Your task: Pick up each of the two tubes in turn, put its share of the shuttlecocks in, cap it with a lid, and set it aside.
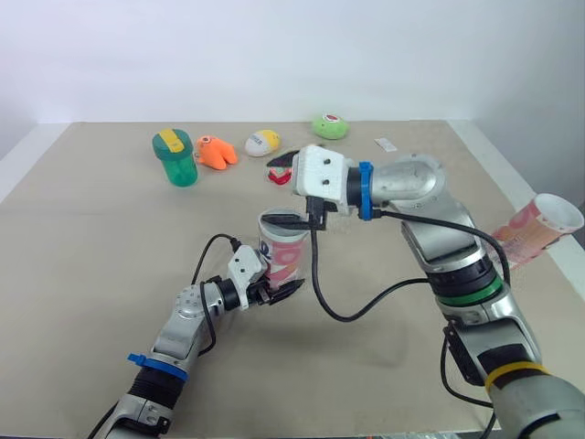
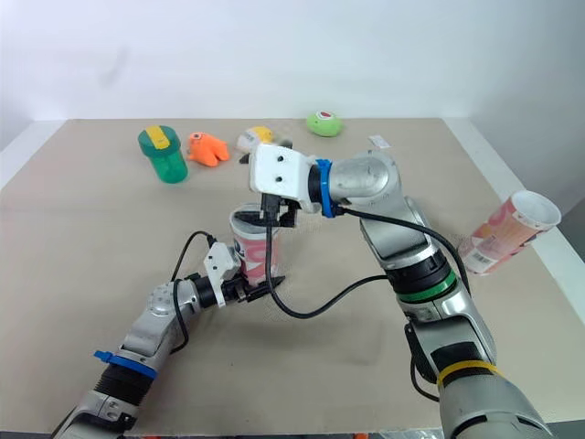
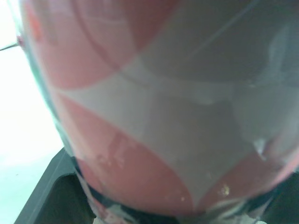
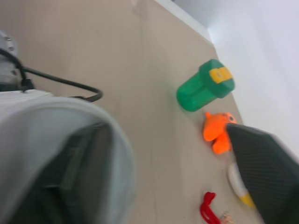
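A pink-and-white tube (image 1: 285, 251) stands upright mid-table, and my left gripper (image 1: 279, 291) is shut on its lower part. The left wrist view shows the tube's wall (image 3: 154, 116) pressed close between the jaws. My right gripper (image 1: 297, 219) hovers right at the tube's top rim (image 4: 60, 121), open. One dark finger shows through the translucent rim and the other finger (image 4: 266, 163) stands well clear to the side. I cannot tell what is inside the tube. A second pink-and-white tube (image 1: 539, 229) lies tilted at the table's right edge, its white mouth pointing outward.
Along the back of the table are a green cup with a yellow strip on its green lid (image 1: 175, 157), an orange toy (image 1: 216, 152), a white-and-yellow egg shape (image 1: 262, 142), a green round toy (image 1: 330, 126), a red object (image 1: 281, 172) and a small white tag (image 1: 386, 144).
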Robot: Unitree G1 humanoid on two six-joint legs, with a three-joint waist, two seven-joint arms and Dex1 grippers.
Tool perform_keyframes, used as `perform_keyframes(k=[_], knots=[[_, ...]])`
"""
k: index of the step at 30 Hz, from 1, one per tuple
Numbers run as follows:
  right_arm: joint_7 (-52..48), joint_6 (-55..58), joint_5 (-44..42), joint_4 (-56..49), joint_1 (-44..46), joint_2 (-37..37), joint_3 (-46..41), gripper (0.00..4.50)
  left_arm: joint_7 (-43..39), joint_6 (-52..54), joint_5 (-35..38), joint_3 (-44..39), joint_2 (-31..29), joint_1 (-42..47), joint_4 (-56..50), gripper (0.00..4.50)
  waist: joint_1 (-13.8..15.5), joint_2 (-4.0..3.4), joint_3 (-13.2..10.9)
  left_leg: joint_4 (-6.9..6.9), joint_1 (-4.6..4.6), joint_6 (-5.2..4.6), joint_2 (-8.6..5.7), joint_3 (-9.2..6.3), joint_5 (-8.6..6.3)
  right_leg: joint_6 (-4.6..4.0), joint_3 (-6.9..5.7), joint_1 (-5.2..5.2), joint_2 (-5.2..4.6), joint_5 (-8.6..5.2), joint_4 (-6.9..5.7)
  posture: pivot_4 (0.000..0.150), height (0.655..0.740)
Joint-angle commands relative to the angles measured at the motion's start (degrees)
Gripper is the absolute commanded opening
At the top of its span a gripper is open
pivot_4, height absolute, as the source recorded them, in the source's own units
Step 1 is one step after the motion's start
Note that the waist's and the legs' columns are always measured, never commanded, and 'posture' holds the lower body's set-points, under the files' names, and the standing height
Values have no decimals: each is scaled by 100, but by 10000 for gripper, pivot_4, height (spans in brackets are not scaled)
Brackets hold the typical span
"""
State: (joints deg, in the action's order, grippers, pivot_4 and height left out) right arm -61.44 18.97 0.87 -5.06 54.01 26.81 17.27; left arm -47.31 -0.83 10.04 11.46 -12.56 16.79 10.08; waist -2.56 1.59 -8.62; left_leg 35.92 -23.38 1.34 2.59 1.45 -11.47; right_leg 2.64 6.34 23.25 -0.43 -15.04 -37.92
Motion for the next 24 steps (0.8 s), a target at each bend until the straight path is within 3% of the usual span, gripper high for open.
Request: perform_keyframes(k=[1,5,12,16,24], knots=[[-171,146,-336,187,296,-16,-170,44367,-7,191,-157,243,25,-123,228,34736,1,-1,-4,-4,0,0,-1,0,0,0,0,0,0,-3,1,1500,7400],[-457,439,-848,397,713,149,-522,44367,-18,189,-164,243,36,-127,234,34736,6,2,-14,-6,-10,0,-2,-2,0,1,1,5,0,-2,1,1500,7400],[-1105,654,-1395,364,850,493,-563,15311,-44,130,-183,237,58,-71,334,34736,7,-2,-16,-20,-24,0,-3,-7,0,8,-1,7,0,1,34,1500,7400],[-1506,879,-1545,121,799,694,-314,1472,-53,116,-179,244,59,-69,347,34736,12,-4,-16,-21,-37,0,-4,-13,0,16,-3,7,0,9,54,1500,7400],[-1826,918,-1177,-435,245,1035,543,1472,-27,121,-178,250,60,-59,343,34736,13,-21,-11,-18,-53,0,-5,-16,0,24,-6,10,-4,20,74,1500,7400]])
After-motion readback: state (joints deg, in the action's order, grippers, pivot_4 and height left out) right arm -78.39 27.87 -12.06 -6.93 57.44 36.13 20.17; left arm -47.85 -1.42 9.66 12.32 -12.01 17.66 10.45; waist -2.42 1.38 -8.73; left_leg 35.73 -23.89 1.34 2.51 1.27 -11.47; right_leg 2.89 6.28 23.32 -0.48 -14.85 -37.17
